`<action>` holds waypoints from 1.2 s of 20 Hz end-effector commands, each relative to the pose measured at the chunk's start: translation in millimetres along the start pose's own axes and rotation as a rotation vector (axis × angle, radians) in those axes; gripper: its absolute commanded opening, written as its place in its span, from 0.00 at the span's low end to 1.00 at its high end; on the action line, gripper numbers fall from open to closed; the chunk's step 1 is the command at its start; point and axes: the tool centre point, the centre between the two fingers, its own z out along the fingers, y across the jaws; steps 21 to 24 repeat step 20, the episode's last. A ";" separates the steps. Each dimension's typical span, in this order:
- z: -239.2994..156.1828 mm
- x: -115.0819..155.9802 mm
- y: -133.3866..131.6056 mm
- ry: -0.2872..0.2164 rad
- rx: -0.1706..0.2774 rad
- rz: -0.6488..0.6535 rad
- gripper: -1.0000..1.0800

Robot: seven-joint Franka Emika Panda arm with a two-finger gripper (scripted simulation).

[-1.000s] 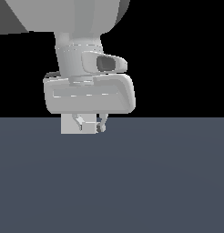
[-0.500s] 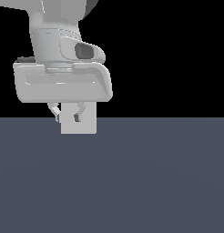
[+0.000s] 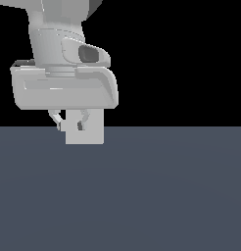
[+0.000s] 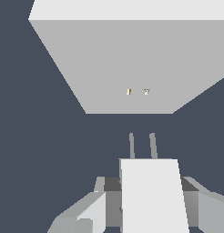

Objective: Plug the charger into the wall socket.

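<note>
The bench [image 3: 142, 196] fills the lower half of the exterior view as a flat dark slate surface, and the arm's pale body hangs over it at the exterior view's left. Next in size, the wall socket [image 4: 127, 59] stands as a light-grey panel ahead of the wrist camera, with 2 tiny slots near its middle. The charger [image 4: 152, 195] is smaller: a white block clenched in the claw [image 4: 145, 200], a finger pressed on each side, its 2 prongs pointing at the panel.

As for progress, the pickup looks done and the charger is carried clear of the bench (or so it appears), roughly lined up with the slots. A gap of dark bench shows between the prong tips and the panel, so the final approach and insertion are left.

In the exterior view the panel [image 3: 84, 128] sits behind the claw [image 3: 69, 122], half covered by the arm, and the charger cannot be picked out there. Whether the prongs are exactly level with the slots is hard to judge.
</note>
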 end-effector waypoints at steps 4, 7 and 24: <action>2.7 8.6 0.1 0.000 0.001 0.001 0.00; 5.8 18.0 0.1 0.000 0.001 0.001 0.00; 15.4 46.4 0.2 -0.001 0.001 0.000 0.00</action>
